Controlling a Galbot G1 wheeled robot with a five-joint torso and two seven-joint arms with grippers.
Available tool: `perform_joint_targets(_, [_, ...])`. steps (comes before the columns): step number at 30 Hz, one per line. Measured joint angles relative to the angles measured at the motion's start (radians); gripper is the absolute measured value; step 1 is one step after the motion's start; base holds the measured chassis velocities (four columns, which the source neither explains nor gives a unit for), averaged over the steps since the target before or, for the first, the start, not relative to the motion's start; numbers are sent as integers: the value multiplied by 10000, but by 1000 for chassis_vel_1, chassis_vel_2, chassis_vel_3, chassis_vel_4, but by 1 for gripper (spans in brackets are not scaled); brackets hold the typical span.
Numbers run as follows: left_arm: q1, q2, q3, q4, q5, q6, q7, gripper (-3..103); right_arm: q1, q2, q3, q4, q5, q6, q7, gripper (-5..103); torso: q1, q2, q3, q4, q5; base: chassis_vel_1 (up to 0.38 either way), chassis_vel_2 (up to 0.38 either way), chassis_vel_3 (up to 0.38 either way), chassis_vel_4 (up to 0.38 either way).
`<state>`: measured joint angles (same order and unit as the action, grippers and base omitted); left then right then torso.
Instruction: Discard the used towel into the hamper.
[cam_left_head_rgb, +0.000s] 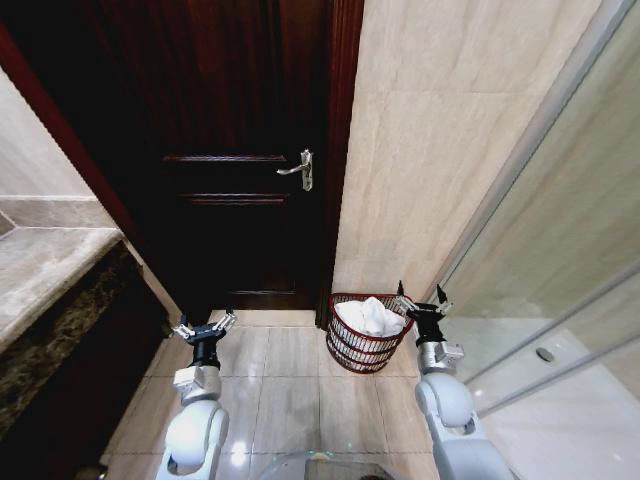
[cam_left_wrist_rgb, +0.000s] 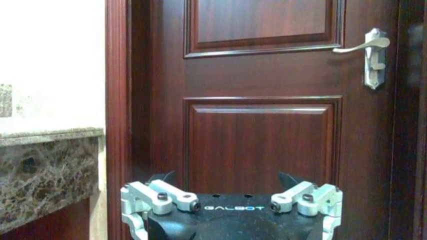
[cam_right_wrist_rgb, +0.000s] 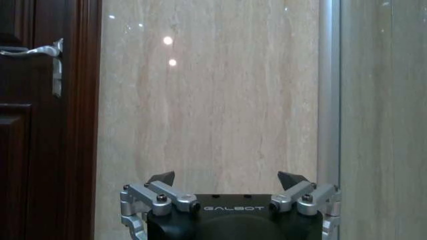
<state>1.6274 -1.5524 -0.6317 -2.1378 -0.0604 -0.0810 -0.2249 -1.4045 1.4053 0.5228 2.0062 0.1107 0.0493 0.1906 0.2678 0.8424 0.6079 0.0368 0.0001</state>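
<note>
— Beige stone tiles cover the wall (cam_left_head_rgb: 440, 130) and run across the floor (cam_left_head_rgb: 290, 385), with a dark wooden door (cam_left_head_rgb: 240, 150) shut at the back. What else frames the room?

— A glass shower partition (cam_left_head_rgb: 560, 270) slants along the right side, and a marble counter (cam_left_head_rgb: 45, 265) with a dark stone face stands on the left. The door carries a silver lever handle (cam_left_head_rgb: 300, 169) near its right edge.

— Where is the hamper?

— The hamper (cam_left_head_rgb: 366, 346) stands on the floor in the corner where the door frame meets the tiled wall, just right of the door. It is a dark reddish-brown wire basket, widening toward its rim.

— Anything in it?

— A white towel (cam_left_head_rgb: 372, 315) lies bunched inside, its top rising slightly above the rim.

— How much open floor is around it?

— Bare tile stretches between the counter and the hamper, in front of the door. On the hamper's right the space is tighter, closed in by the wall and the partition.

— And the arms?

— The right gripper (cam_left_head_rgb: 421, 298) is raised just beside the hamper's right rim, fingers spread wide and holding nothing; in the right wrist view (cam_right_wrist_rgb: 227, 177) it points at the tiled wall. The left gripper (cam_left_head_rgb: 205, 324) hangs over the bare floor before the door, well apart from the hamper, likewise spread wide and empty; its wrist view (cam_left_wrist_rgb: 227, 177) faces the door panels.
</note>
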Motion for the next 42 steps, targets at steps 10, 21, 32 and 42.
perform_joint_targets(10, [48,97,-10,-82,-16,81,19,100,-42,11,121,181,245,-486,-222,100,194,453,260,0,-1,0,0,0,0])
perform_joint_targets(21, [289,698,-387,-35,-531,-64,79,100,-237,35,410,171,400,-505,-627,100,444,1008,565,0,-1,0,0,0,0])
perform_joint_targets(32, [68,1266,-276,-165,-689,189,324,100,-492,203,738,392,27,-390,-972,100,672,1520,850,-1,-1,0,0,0,0])
perform_joint_targets(42, [6,1172,-129,-341,-653,425,-98,100,-486,167,812,504,29,-389,-1098,100,883,1989,1108,0,-1,0,0,0,0])
